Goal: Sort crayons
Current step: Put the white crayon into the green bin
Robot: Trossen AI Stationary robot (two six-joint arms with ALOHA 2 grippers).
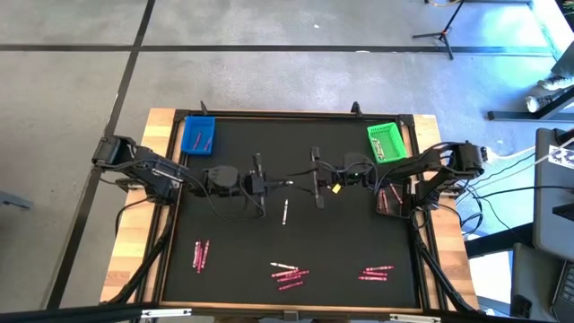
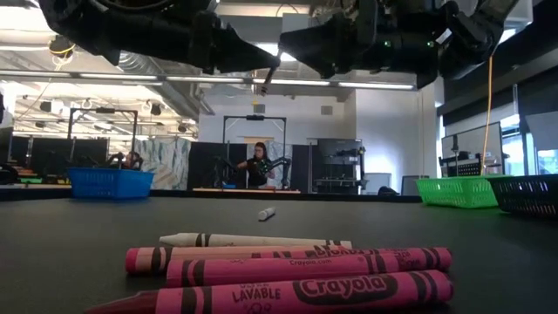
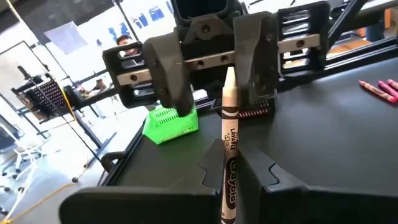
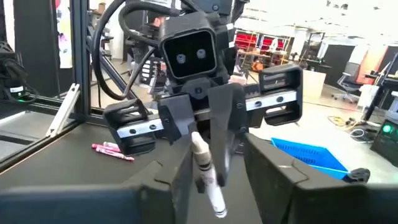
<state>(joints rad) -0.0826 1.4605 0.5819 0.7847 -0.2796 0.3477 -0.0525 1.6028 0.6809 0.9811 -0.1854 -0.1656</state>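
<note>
One pale white crayon point(image 3: 229, 155), dark-banded, is pinched in the left pincer point(image 3: 231, 186); right pincer's point(image 4: 214, 180) state unclear.

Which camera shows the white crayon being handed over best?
Left wrist view: the white crayon stands clamped in the left gripper, label readable. Right wrist view shows it and the right gripper's fingers. High view: a sliver. Low view: a tip overhead.

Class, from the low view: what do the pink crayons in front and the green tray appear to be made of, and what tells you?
Pink crayons: likely wax, seen at the dull bare tips, wrapped in matte printed paper with black bands. Green tray: probably moulded plastic; its walls are an open lattice in one uniform bright colour.
</note>
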